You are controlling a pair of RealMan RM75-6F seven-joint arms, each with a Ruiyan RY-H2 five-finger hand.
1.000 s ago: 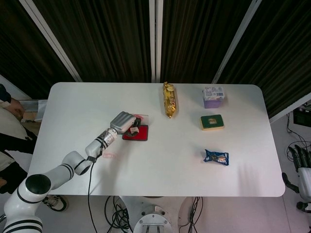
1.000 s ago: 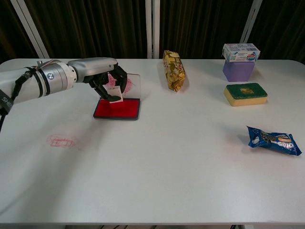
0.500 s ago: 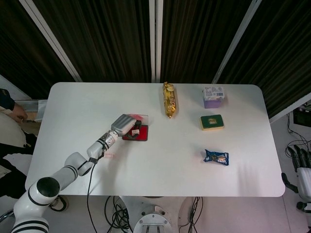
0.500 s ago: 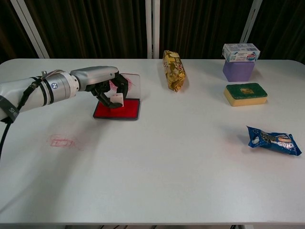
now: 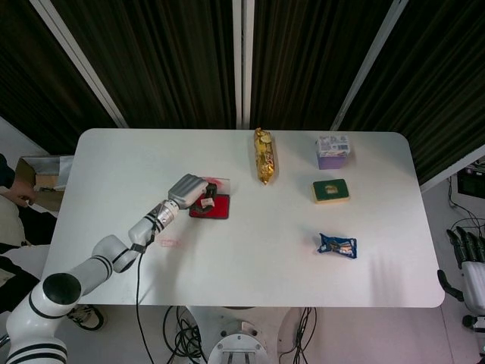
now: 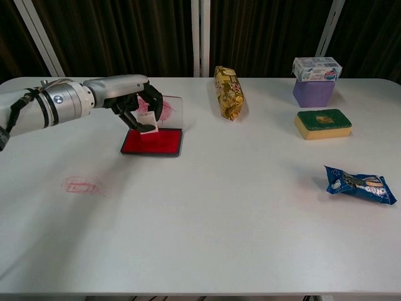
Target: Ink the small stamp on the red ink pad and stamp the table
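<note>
The red ink pad (image 6: 152,142) (image 5: 211,210) lies open on the white table, its clear lid (image 6: 170,109) behind it smeared with red. My left hand (image 6: 133,101) (image 5: 189,192) grips the small white stamp (image 6: 148,123) and holds it on the pad's far edge. A faint red stamp print (image 6: 81,185) (image 5: 170,243) marks the table (image 6: 207,213) to the front left of the pad. My right hand (image 5: 468,262) hangs off the table at the far right edge of the head view, fingers apart, holding nothing.
A gold snack bag (image 6: 228,92) lies at the back centre. A white carton (image 6: 316,68) sits on a purple box (image 6: 313,92) at the back right, with a green-topped sponge (image 6: 322,123) in front of it. A blue snack packet (image 6: 360,184) lies at the front right.
My left hand had the stamp on the red pad half a second ago and still holds it there.
</note>
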